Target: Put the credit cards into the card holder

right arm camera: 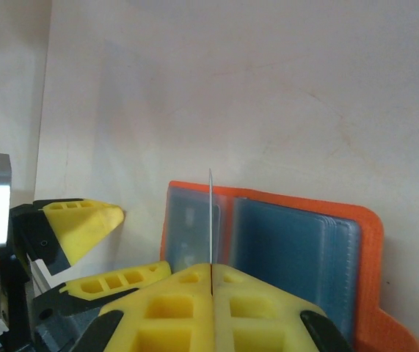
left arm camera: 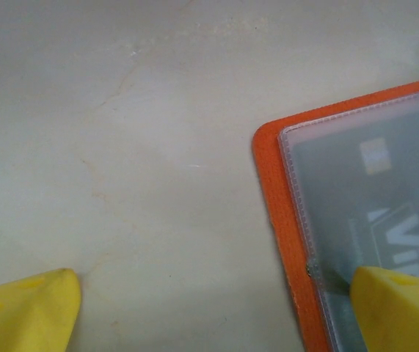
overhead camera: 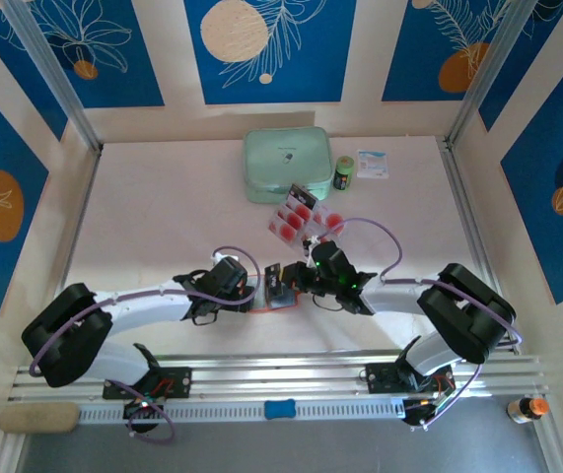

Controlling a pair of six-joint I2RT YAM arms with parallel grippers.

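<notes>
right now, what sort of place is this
Probably a robot lab test cell, not a home: a left arm and right arm bolted to an aluminium rail at a table, boxed in by blue printed panels.

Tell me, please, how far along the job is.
Done: the card holder lies open, one sleeve showing a card. In hand: the right gripper pinches a credit card edge-on at it; the open left gripper has one finger on it. Left: inserting it, then the cards near the green case.

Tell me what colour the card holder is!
The card holder is orange with clear sleeves; the left wrist view shows it best.
</notes>
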